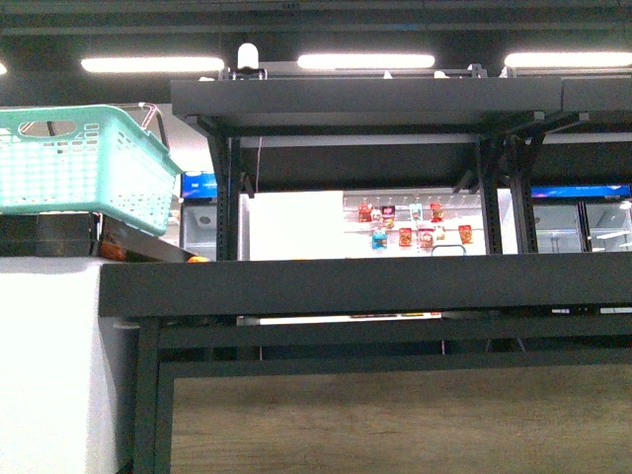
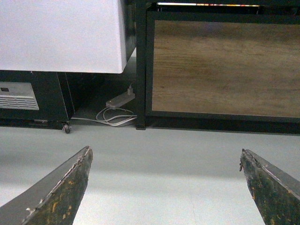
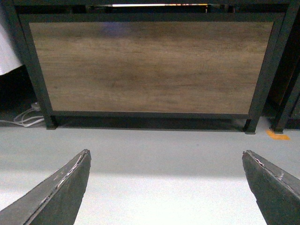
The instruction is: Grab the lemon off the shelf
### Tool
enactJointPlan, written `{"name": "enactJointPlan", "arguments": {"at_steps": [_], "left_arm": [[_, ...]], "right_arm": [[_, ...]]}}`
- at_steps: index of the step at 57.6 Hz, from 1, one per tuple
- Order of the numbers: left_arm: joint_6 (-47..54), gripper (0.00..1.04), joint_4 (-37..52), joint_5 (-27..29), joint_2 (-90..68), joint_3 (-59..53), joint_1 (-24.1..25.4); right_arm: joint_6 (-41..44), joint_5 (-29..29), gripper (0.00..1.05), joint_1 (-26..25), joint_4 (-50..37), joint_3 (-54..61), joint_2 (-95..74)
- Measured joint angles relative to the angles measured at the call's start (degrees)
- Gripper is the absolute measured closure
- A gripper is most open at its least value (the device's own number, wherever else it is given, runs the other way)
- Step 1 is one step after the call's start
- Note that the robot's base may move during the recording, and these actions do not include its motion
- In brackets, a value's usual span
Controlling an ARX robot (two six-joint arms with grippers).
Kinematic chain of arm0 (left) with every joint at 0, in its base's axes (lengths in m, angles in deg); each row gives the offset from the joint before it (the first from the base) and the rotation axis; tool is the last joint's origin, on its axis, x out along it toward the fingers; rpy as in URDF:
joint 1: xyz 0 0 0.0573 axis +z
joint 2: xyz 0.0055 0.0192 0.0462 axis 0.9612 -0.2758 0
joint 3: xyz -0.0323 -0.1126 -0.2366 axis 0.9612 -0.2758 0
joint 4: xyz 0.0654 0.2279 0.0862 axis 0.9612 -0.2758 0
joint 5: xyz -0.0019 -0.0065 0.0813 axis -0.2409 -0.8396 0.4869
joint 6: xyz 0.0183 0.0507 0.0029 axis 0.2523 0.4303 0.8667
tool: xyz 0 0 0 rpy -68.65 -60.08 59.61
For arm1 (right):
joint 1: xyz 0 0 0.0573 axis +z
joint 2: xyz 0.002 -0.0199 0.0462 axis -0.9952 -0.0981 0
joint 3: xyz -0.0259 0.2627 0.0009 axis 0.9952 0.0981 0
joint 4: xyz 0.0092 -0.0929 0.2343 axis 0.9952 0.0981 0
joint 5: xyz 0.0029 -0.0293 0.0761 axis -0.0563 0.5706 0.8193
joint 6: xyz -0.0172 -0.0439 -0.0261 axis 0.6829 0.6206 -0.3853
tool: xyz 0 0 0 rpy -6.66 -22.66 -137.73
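The black metal shelf (image 1: pixel 365 284) fills the front view, with a broad dark tier at mid height and another tier (image 1: pixel 365 99) above it. The tall front edges hide what lies in the tiers; no lemon shows in any view. Neither arm shows in the front view. My left gripper (image 2: pixel 165 157) is open and empty, low over the grey floor, facing the shelf's wood-faced base (image 2: pixel 225 65). My right gripper (image 3: pixel 166 157) is open and empty too, low over the floor in front of the same wood panel (image 3: pixel 150 65).
A turquoise plastic basket (image 1: pixel 84 158) sits on a white counter (image 1: pixel 49 365) left of the shelf. A small orange thing (image 1: pixel 198 260) peeks out at the tier's left end. A power strip with white cables (image 2: pixel 117 105) lies on the floor by the shelf leg. Orange floor mark (image 3: pixel 277 136).
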Motion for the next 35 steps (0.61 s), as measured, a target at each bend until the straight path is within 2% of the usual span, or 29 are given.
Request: {"name": "enactJointPlan", "arguments": {"at_steps": [35], "left_arm": [[0.0,0.08,0.0,0.02,0.02,0.0,0.0]], "right_arm": [[0.0,0.0,0.07,0.0,0.0,0.0,0.0]]}}
